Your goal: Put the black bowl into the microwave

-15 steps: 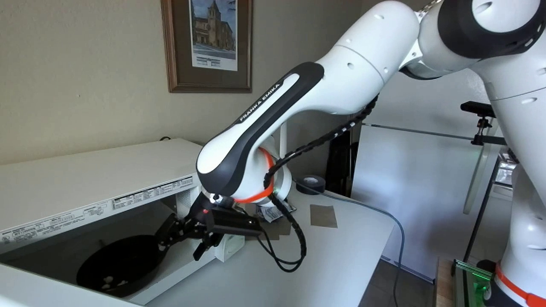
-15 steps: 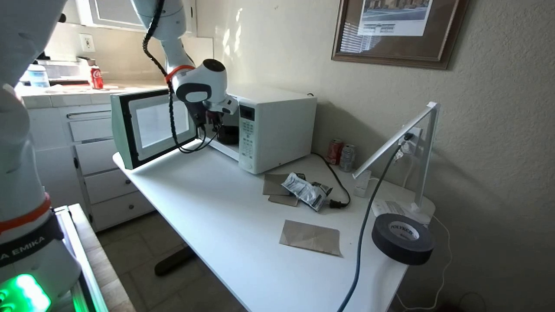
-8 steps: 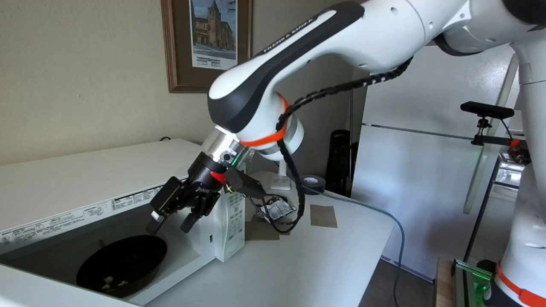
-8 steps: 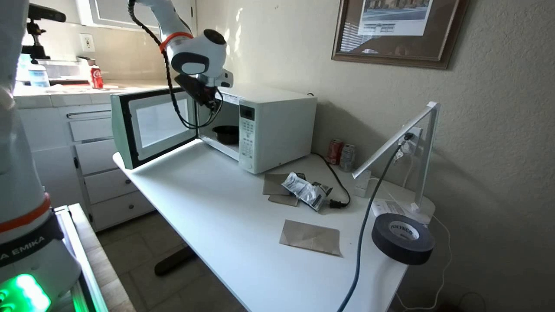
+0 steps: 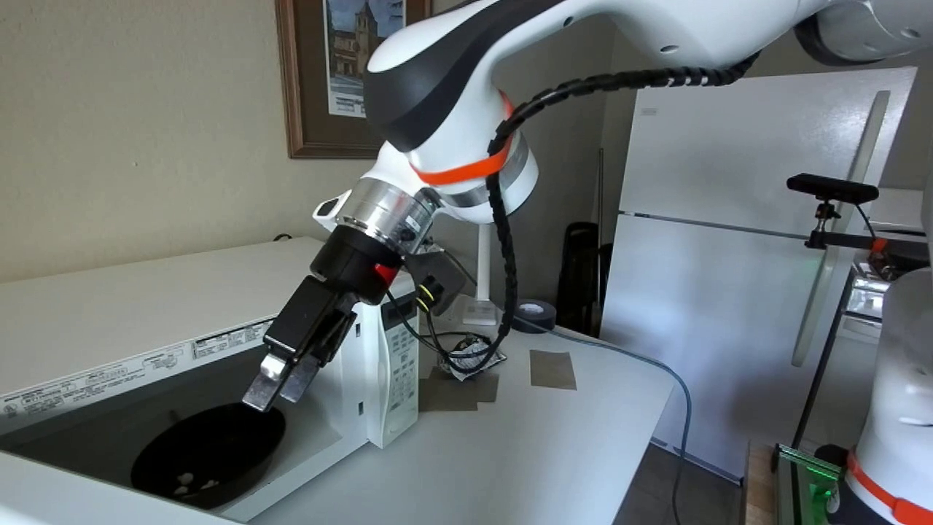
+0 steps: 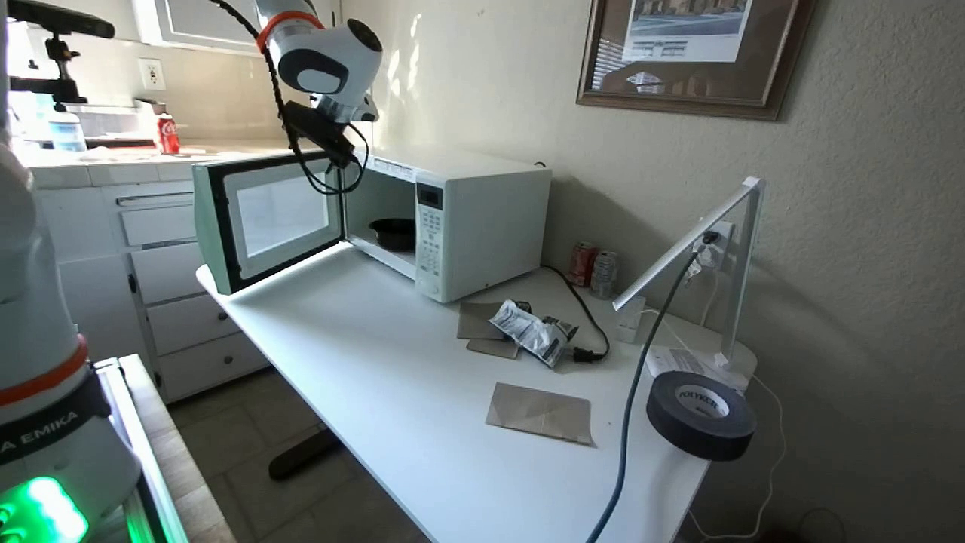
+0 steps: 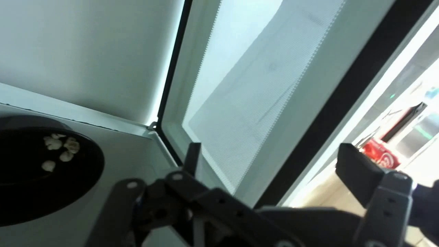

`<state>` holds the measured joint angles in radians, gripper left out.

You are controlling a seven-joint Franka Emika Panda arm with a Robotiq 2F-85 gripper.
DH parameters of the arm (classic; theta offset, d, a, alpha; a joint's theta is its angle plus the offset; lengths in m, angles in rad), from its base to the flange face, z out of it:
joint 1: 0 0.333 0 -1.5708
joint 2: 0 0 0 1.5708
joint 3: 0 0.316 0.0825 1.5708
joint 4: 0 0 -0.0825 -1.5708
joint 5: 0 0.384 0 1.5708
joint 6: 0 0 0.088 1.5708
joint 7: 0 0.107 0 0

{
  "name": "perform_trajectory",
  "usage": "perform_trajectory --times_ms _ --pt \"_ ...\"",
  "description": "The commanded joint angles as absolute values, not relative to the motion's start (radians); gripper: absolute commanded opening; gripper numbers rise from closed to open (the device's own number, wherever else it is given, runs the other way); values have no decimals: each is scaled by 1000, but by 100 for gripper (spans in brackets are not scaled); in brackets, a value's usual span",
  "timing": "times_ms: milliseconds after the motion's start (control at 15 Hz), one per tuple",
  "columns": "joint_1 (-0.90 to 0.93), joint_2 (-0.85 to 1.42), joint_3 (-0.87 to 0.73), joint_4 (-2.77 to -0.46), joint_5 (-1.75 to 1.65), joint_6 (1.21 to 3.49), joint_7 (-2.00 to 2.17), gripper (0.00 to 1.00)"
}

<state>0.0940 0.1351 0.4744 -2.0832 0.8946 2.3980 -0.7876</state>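
The black bowl (image 5: 208, 456) rests inside the white microwave (image 5: 182, 273), with a few small pale pieces in it. The bowl also shows in an exterior view (image 6: 395, 234), partly hidden by the control panel side, and in the wrist view (image 7: 65, 192). The microwave (image 6: 494, 226) has its door (image 6: 219, 219) wide open; the door's window (image 7: 253, 92) fills the middle of the wrist view. My gripper (image 5: 280, 385) is in front of the microwave opening, above the bowl and apart from it. In the wrist view its fingers (image 7: 267, 159) are wide apart with nothing between them.
On the white table (image 6: 392, 377) lie brown cardboard pieces (image 6: 540, 413), a silver packet (image 6: 531, 332) and a power cord (image 6: 588, 317). A tape roll (image 6: 700, 415), a lamp (image 6: 742, 271) and cans (image 6: 604, 274) stand farther along. A cable loop (image 5: 466, 357) hangs from the arm.
My gripper was at the bowl's rim one second ago. It has moved up and out of the microwave, away from the bowl. The bowl has stayed in place.
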Motion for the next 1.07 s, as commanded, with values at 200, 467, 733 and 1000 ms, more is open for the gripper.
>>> perform_trajectory --times_ms 200,467,733,1000 --pt "202 113 401 -2092 838 2400 -1050 100" --pt "218 111 382 -2084 832 2378 -1013 100" --pt "255 88 391 -2029 687 2302 -1026 100" --pt "307 74 411 -1951 575 2191 -1051 100"
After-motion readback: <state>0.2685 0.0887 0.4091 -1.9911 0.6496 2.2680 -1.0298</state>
